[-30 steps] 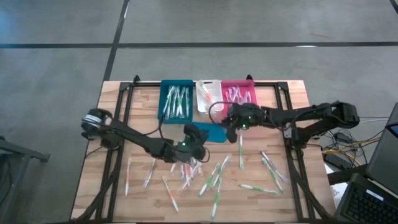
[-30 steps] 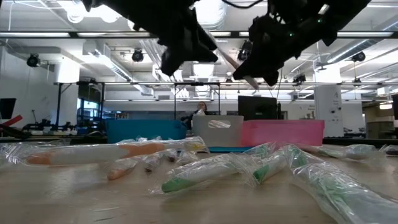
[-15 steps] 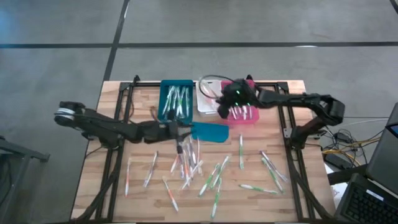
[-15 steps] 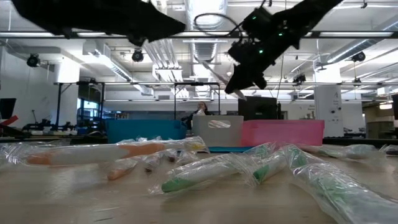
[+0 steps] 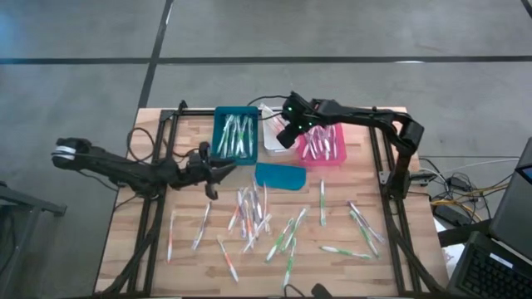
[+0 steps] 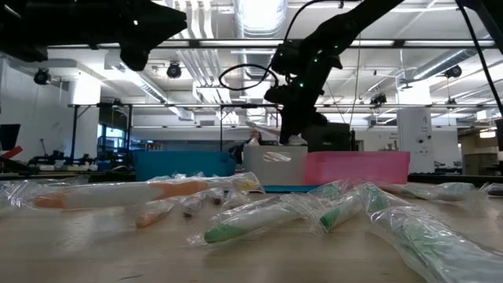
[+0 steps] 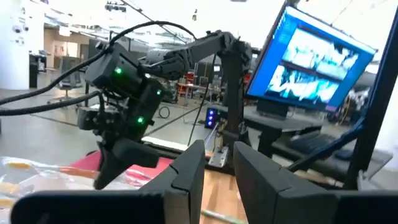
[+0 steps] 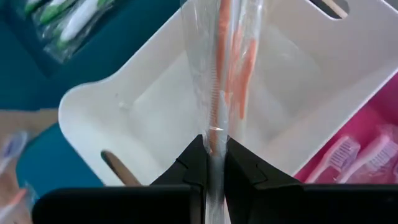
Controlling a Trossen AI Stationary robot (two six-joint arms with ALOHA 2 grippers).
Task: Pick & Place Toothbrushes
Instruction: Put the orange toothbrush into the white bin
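Note:
Many wrapped toothbrushes (image 5: 266, 220) lie flat and scattered on the wooden table, and they fill the foreground of the low view (image 6: 259, 216). My right gripper (image 5: 285, 135) hovers over the white bin (image 5: 274, 133), shut on an orange toothbrush (image 8: 225, 62) in a clear wrapper. It shows in the low view (image 6: 292, 132) just above the white bin (image 6: 275, 163). My left gripper (image 5: 212, 170) is raised above the table, left of the pile and near the teal bin (image 5: 235, 135). It points level toward the right arm, fingers (image 7: 186, 177) slightly apart with nothing between them. My right gripper pinches the wrapped orange toothbrush between its two fingers, on the clear wrapper near one end (image 8: 214, 140). The fingers come from above, slanting down, and lie along the toothbrush. It is lifted clear and sticks out past the fingertips over the inside of the white bin (image 8: 124, 106).
Three bins stand in a row at the far edge: teal with green toothbrushes (image 8: 68, 18), white, and pink (image 5: 320, 133) with pink ones. A flat teal lid-like piece (image 5: 280, 176) lies just in front of them. Dark frame bars run along both table sides.
My right gripper has carried the orange toothbrush from above the table's middle toward the far edge and leftward, ending over the white bin and tipping downward. My left gripper has risen from the toothbrush pile and drawn back toward the table's left edge.

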